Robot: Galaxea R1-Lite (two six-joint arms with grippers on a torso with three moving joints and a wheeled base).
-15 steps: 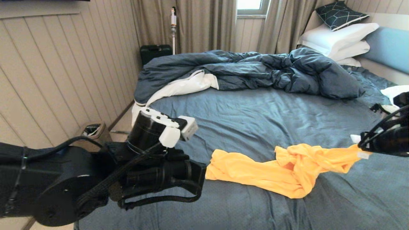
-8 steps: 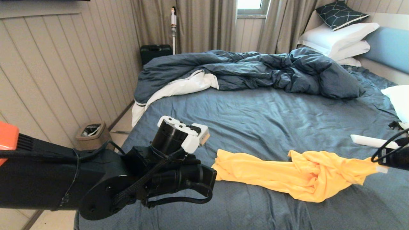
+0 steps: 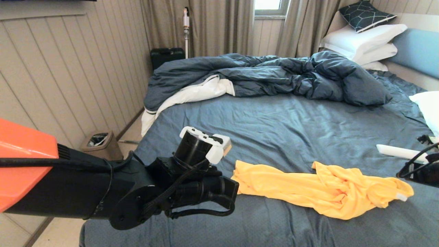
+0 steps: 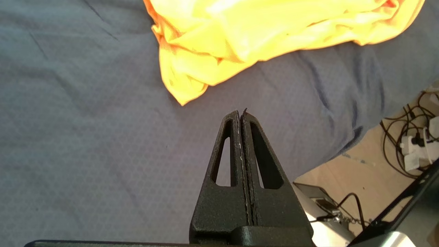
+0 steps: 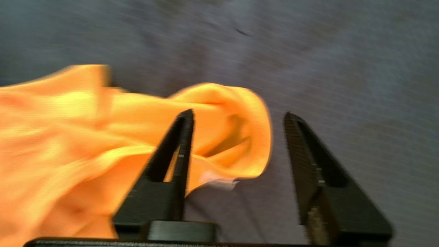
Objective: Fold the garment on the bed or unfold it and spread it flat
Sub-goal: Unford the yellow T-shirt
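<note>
You have the bed (image 3: 291,127) filling most of the head view, its slate-blue sheet wrinkled, with a light blue headboard (image 3: 416,51) at the far right. Across the far side of the mattress lies a rumpled dark blue duvet (image 3: 274,75) with its white lining turned out at the left end. White pillows (image 3: 360,43) are stacked against the headboard with a dark patterned cushion (image 3: 365,15) on top. The garment (image 3: 319,187), a yellow-orange T-shirt, lies bunched in a long crumpled strip on the near part of the sheet, running from just beside your left arm toward the right edge of the view; it is neither spread flat nor folded. Your left claw (image 4: 241,115) hangs over bare sheet just short of the shirt's nearest corner, its two fingers pressed together with nothing between them. Your right claw (image 5: 238,118) is at the shirt's other end with its fingers standing well apart; a rolled fold of the fabric and a small white label lie between and below them, but the fingers are not clamped on the cloth. On the floor to the left of the bed you can see a small bin (image 3: 100,144) holding some dark and white rubbish, and a dark case (image 3: 167,56) stands by the curtains.
</note>
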